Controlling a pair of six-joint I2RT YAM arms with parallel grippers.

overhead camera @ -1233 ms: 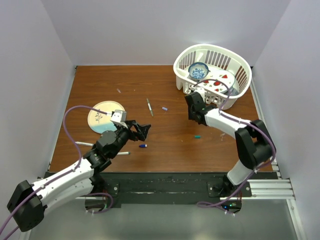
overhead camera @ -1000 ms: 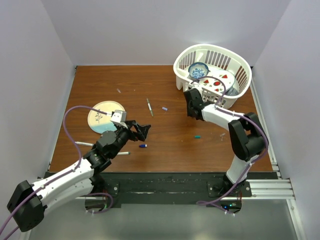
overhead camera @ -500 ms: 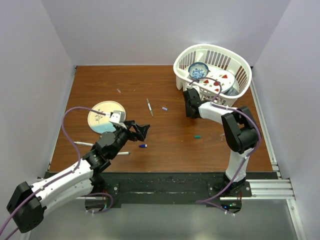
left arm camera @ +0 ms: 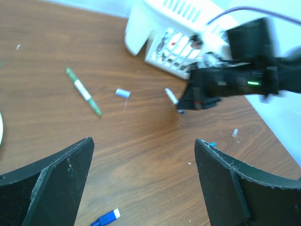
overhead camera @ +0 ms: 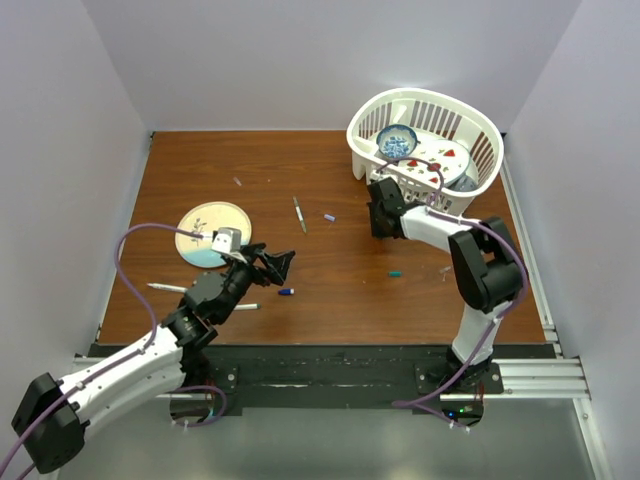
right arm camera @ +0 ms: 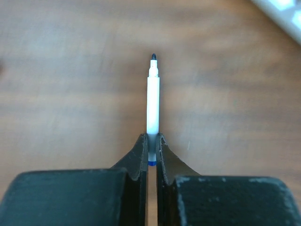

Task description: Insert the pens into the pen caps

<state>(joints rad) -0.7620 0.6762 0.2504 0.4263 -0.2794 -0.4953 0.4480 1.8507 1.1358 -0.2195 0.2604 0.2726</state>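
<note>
My right gripper (overhead camera: 379,222) is shut on a white pen (right arm camera: 153,94) with a dark tip that sticks out past the fingers; the pen also shows in the left wrist view (left arm camera: 171,96). My left gripper (overhead camera: 279,264) is open and empty above the table, just above a blue cap (overhead camera: 286,292), which lies between its jaws in the left wrist view (left arm camera: 106,217). A green-tipped pen (overhead camera: 299,213) and a lavender cap (overhead camera: 329,216) lie mid-table. A teal cap (overhead camera: 395,272) lies to the right. Two more pens (overhead camera: 165,288) (overhead camera: 243,306) lie near the left arm.
A white basket (overhead camera: 425,140) with dishes stands at the back right, close behind my right gripper. A round plate (overhead camera: 213,232) lies at the left, beside my left arm. A small grey cap (overhead camera: 237,182) lies at the back left.
My right gripper has moved down and closed on the pen. My left arm has barely moved.
</note>
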